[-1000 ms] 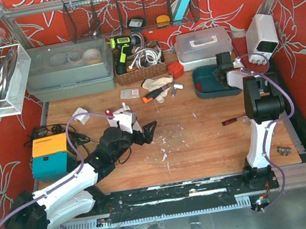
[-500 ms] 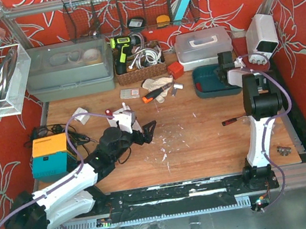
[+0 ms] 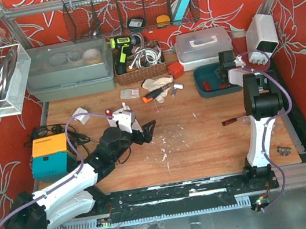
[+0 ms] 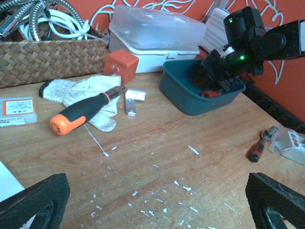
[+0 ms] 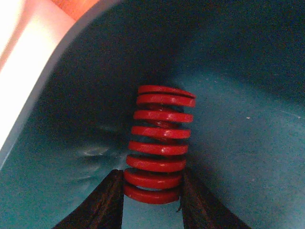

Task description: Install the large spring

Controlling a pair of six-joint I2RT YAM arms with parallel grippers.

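Note:
A large red coil spring (image 5: 159,143) lies inside the teal bin (image 5: 248,143). My right gripper (image 5: 152,191) reaches into that bin, its two dark fingers touching the spring's near coils on both sides. In the top view the right gripper (image 3: 229,69) is over the teal bin (image 3: 204,89) at the back right. From the left wrist view the spring (image 4: 209,93) shows red in the bin (image 4: 190,98) under the right gripper (image 4: 224,71). My left gripper (image 3: 149,131) is open and empty, well above the wooden table at the left middle.
An orange-handled screwdriver (image 4: 83,110) and a white glove (image 4: 81,90) lie behind the left gripper. A wicker basket (image 3: 139,64), a clear lidded box (image 3: 203,44) and a grey tub (image 3: 66,70) stand at the back. A small red screwdriver (image 3: 231,120) lies near the right arm.
The right gripper has moved a little toward the back right over the teal bin, uncovering more of the bin's inside. The left arm has not moved.

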